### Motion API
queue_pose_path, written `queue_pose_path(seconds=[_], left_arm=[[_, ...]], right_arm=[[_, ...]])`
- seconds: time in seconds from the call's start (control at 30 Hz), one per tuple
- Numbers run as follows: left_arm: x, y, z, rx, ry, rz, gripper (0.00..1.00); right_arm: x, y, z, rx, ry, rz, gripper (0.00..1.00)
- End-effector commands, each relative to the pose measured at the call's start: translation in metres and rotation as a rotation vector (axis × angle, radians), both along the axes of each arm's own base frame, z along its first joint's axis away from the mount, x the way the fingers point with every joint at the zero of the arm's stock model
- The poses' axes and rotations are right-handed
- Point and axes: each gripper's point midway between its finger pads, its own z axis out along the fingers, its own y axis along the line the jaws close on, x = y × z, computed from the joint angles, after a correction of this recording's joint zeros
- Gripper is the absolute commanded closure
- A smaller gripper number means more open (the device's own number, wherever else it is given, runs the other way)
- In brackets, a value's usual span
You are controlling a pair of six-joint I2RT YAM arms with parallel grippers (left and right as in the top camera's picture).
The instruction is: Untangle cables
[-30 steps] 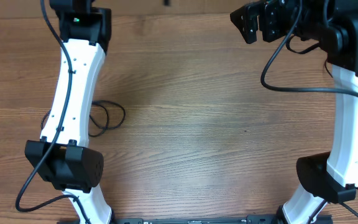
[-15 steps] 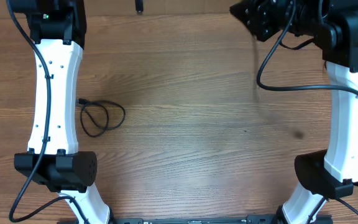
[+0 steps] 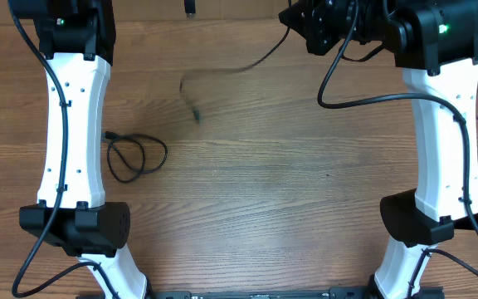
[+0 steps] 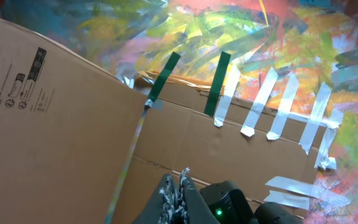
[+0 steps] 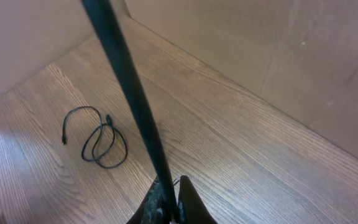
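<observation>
Blurred cable [image 3: 260, 60] gripped, looped cable [image 3: 135, 158] loose.
Overhead: my right gripper [image 3: 293, 21] clamps the blurred cable; the looped cable lies on the table [image 3: 305, 191] by the left arm [image 3: 73, 124]. Left wrist: left gripper [image 4: 175, 180] clenched. Right wrist: fingers [image 5: 155, 202] pinch that cable.

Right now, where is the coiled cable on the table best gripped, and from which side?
Take the coiled cable by the short tail just behind its plug, coming straight down from above. It lies flat on the table, and that end sticks out clear of the loops, so the jaws would likely pinch one strand.
</observation>
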Motion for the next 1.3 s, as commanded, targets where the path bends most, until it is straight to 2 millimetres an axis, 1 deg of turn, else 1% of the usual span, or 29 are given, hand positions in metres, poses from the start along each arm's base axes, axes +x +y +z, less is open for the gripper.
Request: queue_pose_path(seconds=[0.0,0.03,0.07,0.1,0.23,0.33,0.37,0.47,0.57,0.63,0.7,0.87,0.93,1.0,1.07,1.1,1.2,1.23,1.27], left_arm=[[-0.024,0.004,0.019,0.001,-0.047,-0.008,0.92],[-0.023,0.006,0.019,0.004,-0.048,-0.003,0.71],[-0.022,0.009,0.019,0.007,-0.047,0.003,0.34],[-0.021,0.012,0.018,0.012,-0.048,0.010,0.00],[-0.020,0.029,0.006,0.112,-0.108,0.050,0.00],[-0.014,0.046,-0.007,0.176,-0.069,0.059,0.00],[-0.011,0.051,-0.011,0.193,-0.044,0.060,0.00],[-0.007,0.062,-0.024,0.238,0.012,0.051,0.00],[-0.013,0.060,-0.029,0.279,0.004,0.025,0.00],[-0.018,0.056,-0.029,0.294,-0.006,0.010,0.00],[-0.022,0.051,-0.029,0.304,-0.017,-0.003,0.00],[-0.026,0.041,-0.029,0.314,-0.053,-0.019,0.01],[-0.026,0.040,-0.028,0.313,-0.061,-0.016,0.00],[-0.026,0.041,-0.028,0.311,-0.055,-0.016,0.00],[-0.019,0.042,-0.029,0.296,-0.022,-0.003,0.00],[-0.013,0.044,-0.030,0.281,0.008,0.018,0.00],[0.009,0.052,-0.036,0.254,0.089,0.133,0.01],[0.017,0.057,-0.039,0.249,0.116,0.194,0.00],[0.028,0.066,-0.043,0.242,0.158,0.293,0.00]], right_arm=[[0.005,-0.012,0.005,0.006,-0.005,-0.045,0.96],[0.007,-0.017,0.005,0.013,0.001,-0.064,0.96],[0.010,-0.024,0.005,0.017,0.003,-0.083,0.96],[0.013,-0.031,0.005,0.016,0.003,-0.098,0.96],[0.026,-0.065,0.006,0.018,-0.002,-0.177,0.96],[0.037,-0.099,0.008,0.021,-0.008,-0.256,0.96],[0.041,-0.112,0.008,0.022,-0.012,-0.284,0.96],[0.054,-0.162,0.014,0.042,-0.027,-0.422,0.96],[0.058,-0.210,0.024,0.065,-0.057,-0.539,0.96],[0.054,-0.244,0.035,0.067,-0.095,-0.611,0.96],[0.047,-0.273,0.048,0.064,-0.142,-0.673,0.96],[0.021,-0.343,0.081,0.036,-0.265,-0.832,0.96],[0.008,-0.375,0.086,0.018,-0.286,-0.914,0.96],[-0.003,-0.403,0.085,0.013,-0.279,-0.997,0.96],[-0.011,-0.421,0.083,0.043,-0.261,-1.050,0.96],[-0.015,-0.425,0.083,0.059,-0.259,-1.047,0.96],[-0.019,-0.421,0.088,0.100,-0.266,-0.993,0.96],[-0.019,-0.418,0.089,0.107,-0.268,-0.981,0.96],[-0.019,-0.417,0.089,0.109,-0.269,-0.976,0.96]])
